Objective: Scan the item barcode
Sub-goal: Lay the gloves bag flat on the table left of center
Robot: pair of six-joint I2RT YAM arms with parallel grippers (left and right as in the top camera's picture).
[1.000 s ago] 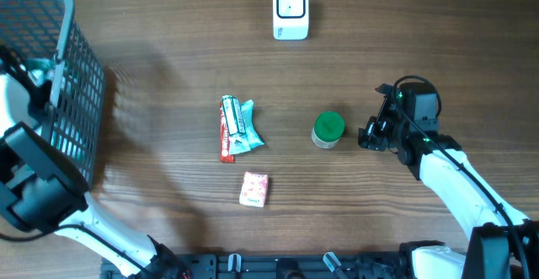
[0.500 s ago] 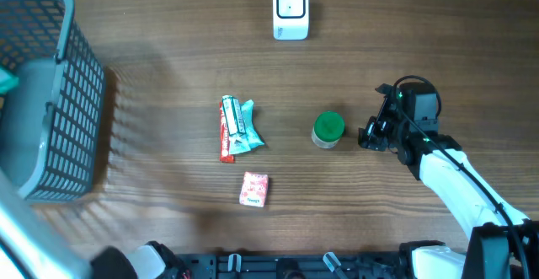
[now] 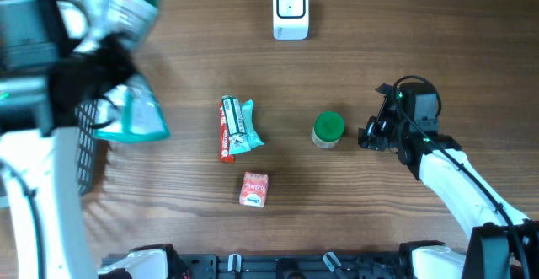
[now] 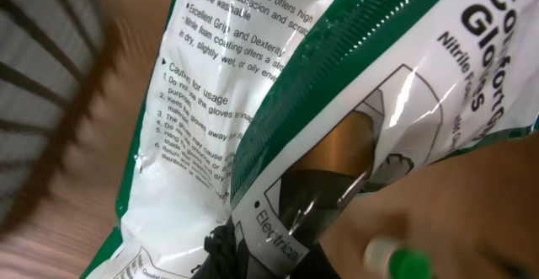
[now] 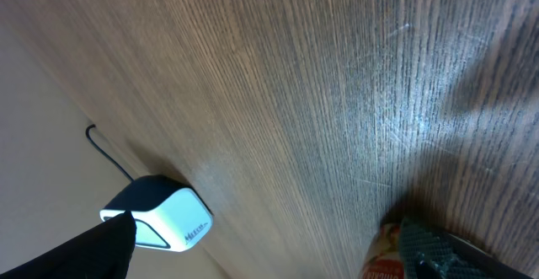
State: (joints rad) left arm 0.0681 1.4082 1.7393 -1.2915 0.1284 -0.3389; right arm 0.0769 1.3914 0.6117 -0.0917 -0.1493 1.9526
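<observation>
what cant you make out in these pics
- Barcode on the glove bag: left wrist view shows only print; overhead, the bag is blurred near the lens.
- Basket: overhead, mostly behind the left arm.
- Orange item: right wrist, cut off by the bottom edge, unidentifiable.

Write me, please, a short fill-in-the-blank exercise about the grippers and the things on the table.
1. The left gripper is shut on a bag of ____.
2. The open right gripper sits beside a jar whose lid is ____.
3. The casing of the scanner is ____.

Missing words: gloves; green; white.
</observation>
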